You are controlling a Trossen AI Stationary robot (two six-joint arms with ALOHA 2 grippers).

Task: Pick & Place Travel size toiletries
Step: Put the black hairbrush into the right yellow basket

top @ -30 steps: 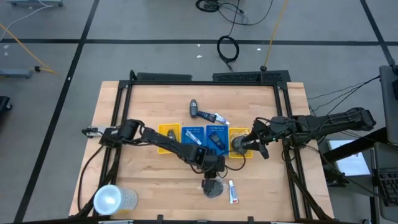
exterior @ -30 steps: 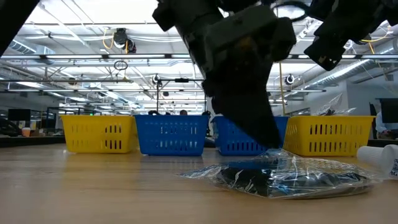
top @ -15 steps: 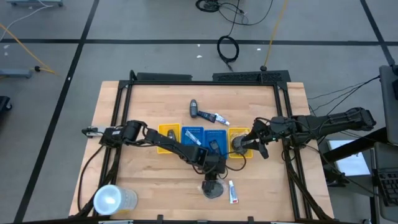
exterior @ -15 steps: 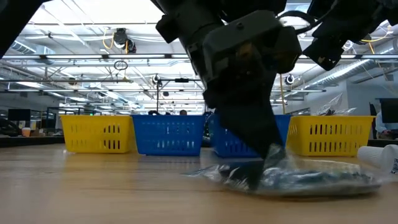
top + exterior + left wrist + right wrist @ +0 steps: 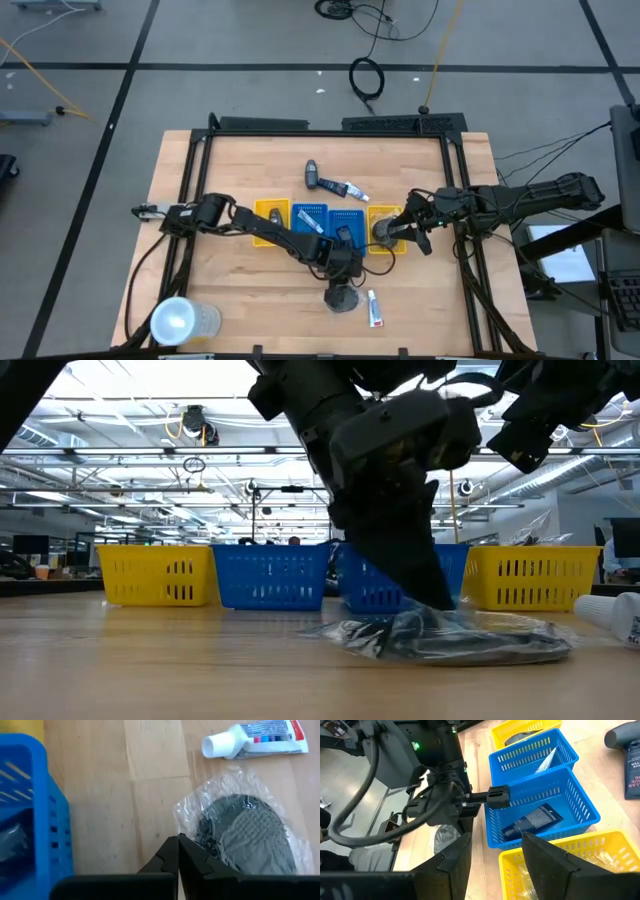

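Observation:
A dark round mesh puff (image 5: 245, 837) in a clear wrapper lies on the table near the front edge (image 5: 342, 299). My left gripper (image 5: 178, 840) slants down at the wrapper's edge and is shut on it; the low view shows its fingers (image 5: 432, 603) on the crumpled plastic. A white tube (image 5: 252, 738) lies just beside the puff (image 5: 374, 308). A dark bottle (image 5: 313, 175) and another tube (image 5: 349, 189) lie farther back. My right gripper (image 5: 405, 228) waits open above the right yellow tray (image 5: 384, 245). My left gripper pinches the edge of the puff's clear wrapper (image 5: 181, 827) between its two shut fingertips. The fingers come slanting down from the table's left and far side. The puff and the rest of the wrapper (image 5: 500, 640) lie flat on the table.
Yellow and blue slotted trays (image 5: 309, 218) stand in a row at mid-table, just behind the puff; one blue tray (image 5: 555, 820) holds a dark bottle. A large clear cup (image 5: 180, 320) lies at the front left corner. Bare wood lies left of the puff.
My left gripper has shut on the wrapper's edge without moving away. The plastic, puffed up and spread a second ago, is now gathered toward the fingers and lies lower on the table.

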